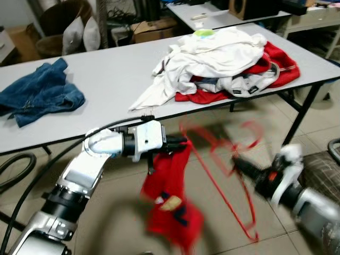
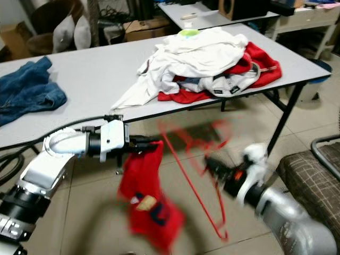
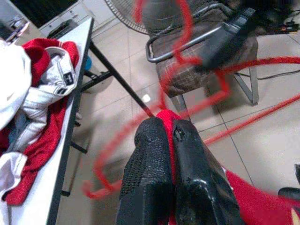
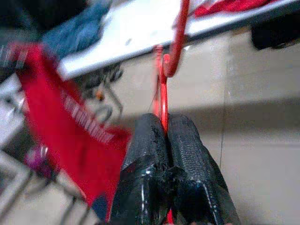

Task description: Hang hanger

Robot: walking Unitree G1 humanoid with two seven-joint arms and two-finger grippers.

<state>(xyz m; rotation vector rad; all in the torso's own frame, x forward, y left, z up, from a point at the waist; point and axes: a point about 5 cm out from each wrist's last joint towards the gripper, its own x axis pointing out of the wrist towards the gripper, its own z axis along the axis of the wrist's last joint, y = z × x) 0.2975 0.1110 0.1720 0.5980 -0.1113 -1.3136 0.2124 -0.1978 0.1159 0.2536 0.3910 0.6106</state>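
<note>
A thin red wire hanger (image 1: 223, 178) hangs blurred in front of the table, below its front edge. My right gripper (image 1: 236, 163) is shut on the wire; the right wrist view shows the hanger (image 4: 176, 51) running up from between the closed fingers (image 4: 190, 154). My left gripper (image 1: 180, 142) is shut on the top edge of a red garment (image 1: 170, 196), which dangles toward the floor just left of the hanger. In the left wrist view a fold of the garment (image 3: 165, 116) sits between the pressed-together fingers (image 3: 145, 159). My right arm looks motion-blurred.
A long grey table (image 1: 106, 74) stands right behind my arms, with a pile of white and red clothes (image 1: 223, 64) at its right and blue jeans (image 1: 40, 93) at its left. A checked chair (image 1: 324, 167) stands at the right. Tiled floor lies below.
</note>
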